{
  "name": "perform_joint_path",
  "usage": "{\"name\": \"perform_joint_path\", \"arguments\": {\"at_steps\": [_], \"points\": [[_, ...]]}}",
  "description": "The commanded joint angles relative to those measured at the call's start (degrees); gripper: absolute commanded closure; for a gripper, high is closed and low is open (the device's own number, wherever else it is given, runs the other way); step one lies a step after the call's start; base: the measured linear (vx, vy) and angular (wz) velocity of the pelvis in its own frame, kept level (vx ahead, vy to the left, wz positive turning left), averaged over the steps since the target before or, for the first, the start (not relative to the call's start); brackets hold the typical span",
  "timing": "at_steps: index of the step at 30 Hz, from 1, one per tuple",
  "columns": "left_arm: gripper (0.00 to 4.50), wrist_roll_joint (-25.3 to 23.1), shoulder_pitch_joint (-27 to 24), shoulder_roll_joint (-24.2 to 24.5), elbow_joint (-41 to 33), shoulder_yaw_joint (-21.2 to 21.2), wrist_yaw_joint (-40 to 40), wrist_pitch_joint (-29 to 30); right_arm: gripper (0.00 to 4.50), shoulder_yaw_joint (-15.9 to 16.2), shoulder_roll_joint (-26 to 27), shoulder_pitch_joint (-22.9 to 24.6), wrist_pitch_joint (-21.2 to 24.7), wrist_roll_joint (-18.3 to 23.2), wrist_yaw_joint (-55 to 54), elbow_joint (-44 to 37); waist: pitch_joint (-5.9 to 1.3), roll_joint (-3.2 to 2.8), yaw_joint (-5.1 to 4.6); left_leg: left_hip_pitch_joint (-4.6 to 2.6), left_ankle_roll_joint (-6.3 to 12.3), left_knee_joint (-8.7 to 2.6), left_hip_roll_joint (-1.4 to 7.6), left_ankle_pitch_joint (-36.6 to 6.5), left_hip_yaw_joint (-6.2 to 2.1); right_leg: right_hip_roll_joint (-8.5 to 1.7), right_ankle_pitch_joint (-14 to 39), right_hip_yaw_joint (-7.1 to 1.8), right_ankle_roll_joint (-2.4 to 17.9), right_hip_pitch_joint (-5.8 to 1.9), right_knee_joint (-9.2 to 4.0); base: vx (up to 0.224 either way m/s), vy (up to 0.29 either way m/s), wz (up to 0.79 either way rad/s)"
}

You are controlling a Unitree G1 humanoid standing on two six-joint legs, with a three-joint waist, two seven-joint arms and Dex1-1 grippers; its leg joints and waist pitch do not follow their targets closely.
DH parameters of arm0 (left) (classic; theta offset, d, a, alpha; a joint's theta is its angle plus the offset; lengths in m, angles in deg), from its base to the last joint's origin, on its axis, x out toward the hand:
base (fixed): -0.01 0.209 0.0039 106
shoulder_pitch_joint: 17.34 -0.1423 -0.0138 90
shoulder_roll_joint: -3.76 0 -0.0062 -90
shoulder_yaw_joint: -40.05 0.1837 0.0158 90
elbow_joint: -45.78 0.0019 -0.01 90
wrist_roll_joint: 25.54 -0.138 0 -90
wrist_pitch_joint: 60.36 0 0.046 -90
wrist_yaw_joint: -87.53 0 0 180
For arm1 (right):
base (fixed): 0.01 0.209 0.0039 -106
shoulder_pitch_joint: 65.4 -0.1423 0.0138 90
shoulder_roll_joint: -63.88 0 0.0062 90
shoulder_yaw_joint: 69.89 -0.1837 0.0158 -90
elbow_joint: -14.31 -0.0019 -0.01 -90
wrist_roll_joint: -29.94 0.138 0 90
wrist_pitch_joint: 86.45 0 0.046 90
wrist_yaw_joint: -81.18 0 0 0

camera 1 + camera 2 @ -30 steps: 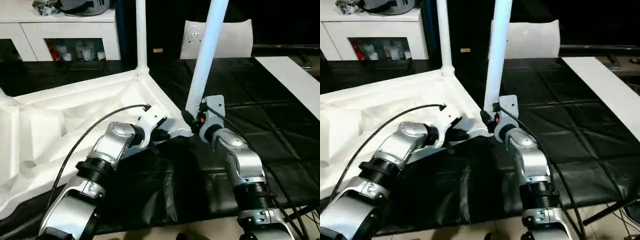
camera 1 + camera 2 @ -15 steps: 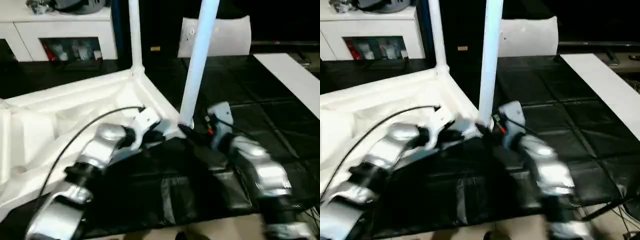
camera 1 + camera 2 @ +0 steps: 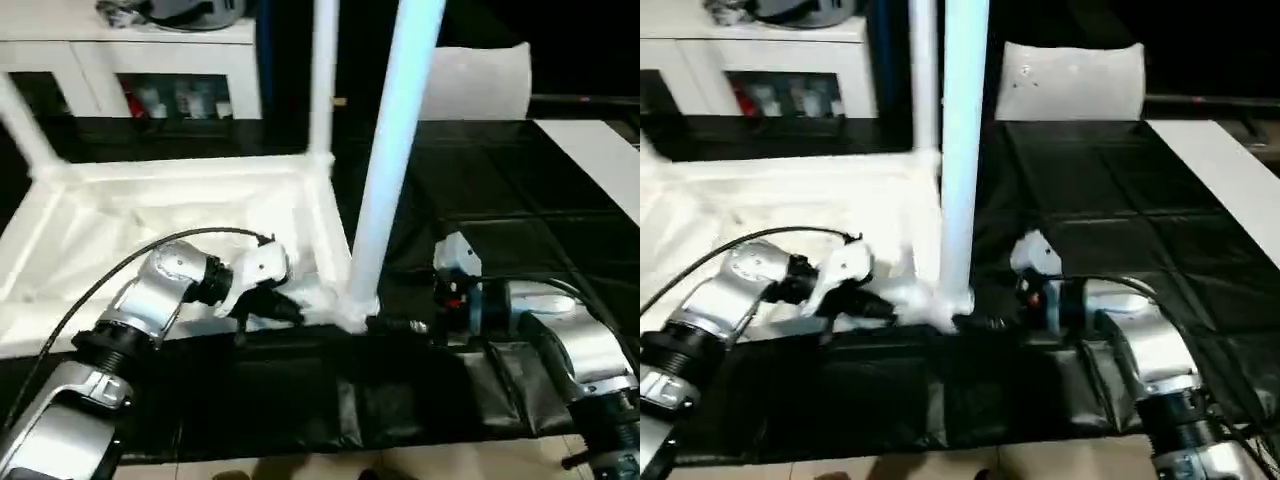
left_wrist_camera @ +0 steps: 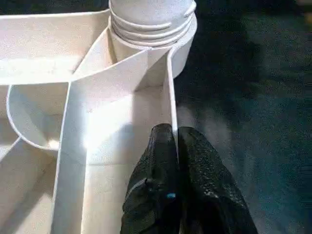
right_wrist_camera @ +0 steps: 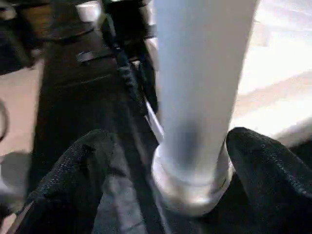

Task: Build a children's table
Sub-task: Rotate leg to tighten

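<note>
The children's table lies upside down, its white ribbed top (image 3: 180,200) on the black work surface. A long white leg (image 3: 395,150) stands in the near corner socket (image 4: 151,29), and two more legs (image 3: 322,80) (image 3: 25,120) rise at other corners. My left gripper (image 4: 174,134) is shut on the top's thin rim wall just beside that near socket. My right gripper (image 5: 170,146) is open at the base of the near leg. One finger (image 5: 83,161) stands on each side of the leg, with a gap between finger and leg.
A white cabinet with shelves (image 3: 150,60) stands at the back left. A white cushion (image 3: 480,80) leans at the back, and a white board (image 3: 600,150) lies at the right. The black cover (image 3: 520,210) stretches right of the table; its front edge runs just below my arms.
My right gripper's fingers have spread away from the near leg's base, and that arm now reaches in low from the right. The left gripper keeps its hold. The view has shifted.
</note>
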State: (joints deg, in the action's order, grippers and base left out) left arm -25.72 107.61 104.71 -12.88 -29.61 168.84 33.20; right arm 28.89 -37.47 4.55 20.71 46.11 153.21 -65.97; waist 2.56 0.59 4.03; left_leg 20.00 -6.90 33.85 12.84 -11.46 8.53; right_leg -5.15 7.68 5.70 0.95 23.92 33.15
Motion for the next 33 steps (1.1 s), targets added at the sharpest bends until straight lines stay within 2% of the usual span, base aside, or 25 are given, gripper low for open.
{"name": "perform_joint_path", "arguments": {"at_steps": [1,4,7,13,20,23,24,29,32,33], "points": [[4.5,0.89,1.55,-0.57,-1.98,2.5,4.98,-2.39,0.81,0.77,-0.61,-0.85,-1.25,0.74,2.42,0.53,-3.77,-0.2,-0.1,-0.14,3.66,-4.05,0.2,-11.79,1.35,-2.19,17.64,-2.35,11.42,-3.61,-3.37,0.0,0.0,0.0],[4.5,1.49,1.25,-0.14,-3.35,3.14,8.64,-2.78,1.15,1.67,-0.72,-1.48,-2.37,0.4,3.87,1.6,-3.85,-0.05,0.69,-0.17,3.48,-4.03,0.26,-10.72,1.44,-2.35,17.77,-2.4,11.18,-3.64,-3.27,0.0,0.0,0.0],[4.5,1.31,1.13,0.08,-3.8,3.67,9.74,-3.38,1.37,1.95,-0.59,-1.89,-2.17,0.65,4.52,1.89,-3.76,-0.02,0.7,0.1,3.32,-4.08,0.21,-10.86,1.4,-2.3,18.02,-2.34,10.84,-3.82,-3.14,0.0,0.0,0.0],[4.5,1.67,1.16,0.12,-3.99,4.41,10.88,-4.21,1.88,3.41,-1.32,-1.93,-1.42,1.31,8.02,1.47,-3.83,0.09,0.8,0.07,3.39,-4.0,0.19,-10.5,1.43,-2.32,19.31,-2.33,10.1,-3.74,-3.3,0.0,0.0,0.0],[4.5,1.29,1.71,0.18,-3.03,4.1,10.93,-5.09,2.42,4.09,-1.88,-1.91,-0.06,2.18,10.15,0.97,-3.84,0.16,0.8,0.08,3.37,-4.0,0.22,-10.49,1.45,-2.27,18.77,-2.35,10.42,-3.74,-3.21,0.0,0.0,0.0],[4.5,1.37,1.68,0.13,-2.93,3.91,10.69,-4.9,2.48,4.18,-1.71,-1.83,1.08,2.83,10.36,0.54,-3.82,0.16,0.81,0.09,3.3,-4.0,0.2,-10.33,1.46,-2.26,19.01,-2.34,10.32,-3.76,-3.22,0.0,0.0,0.0],[4.5,1.37,1.62,0.13,-2.93,3.89,10.61,-4.87,2.48,4.11,-1.55,-1.64,1.59,3.16,10.26,0.17,-3.82,-0.01,0.84,0.08,3.25,-4.0,0.17,-10.34,1.45,-2.24,19.05,-2.34,10.29,-3.78,-3.22,0.0,0.0,0.0],[4.5,2.13,1.26,-0.77,-3.01,2.88,9.07,-3.31,2.55,2.93,-0.45,-0.09,4.18,5.68,8.59,-2.41,-3.8,0.14,0.94,0.04,3.04,-4.0,0.13,-10.3,1.48,-2.25,19.59,-2.34,9.91,-3.79,-3.33,0.0,0.0,0.0],[4.5,1.67,1.69,-1.94,-2.53,1.59,4.82,-1.2,2.55,1.38,1.65,1.26,7.29,6.95,3.79,-4.85,-3.75,0.11,0.87,0.06,2.96,-4.03,0.13,-10.48,1.49,-2.22,20.33,-2.34,9.55,-3.66,-3.43,0.0,0.0,0.0],[4.5,1.33,1.96,-2.48,-2.21,1.09,2.77,-0.14,2.55,1.08,2.61,1.53,6.83,6.28,1.65,-5.09,-3.66,0.12,0.86,-0.04,2.54,-4.07,0.08,-11.13,1.44,-2.26,21.74,-2.28,9.07,-3.59,-3.61,0.0,0.0,0.0]]}}
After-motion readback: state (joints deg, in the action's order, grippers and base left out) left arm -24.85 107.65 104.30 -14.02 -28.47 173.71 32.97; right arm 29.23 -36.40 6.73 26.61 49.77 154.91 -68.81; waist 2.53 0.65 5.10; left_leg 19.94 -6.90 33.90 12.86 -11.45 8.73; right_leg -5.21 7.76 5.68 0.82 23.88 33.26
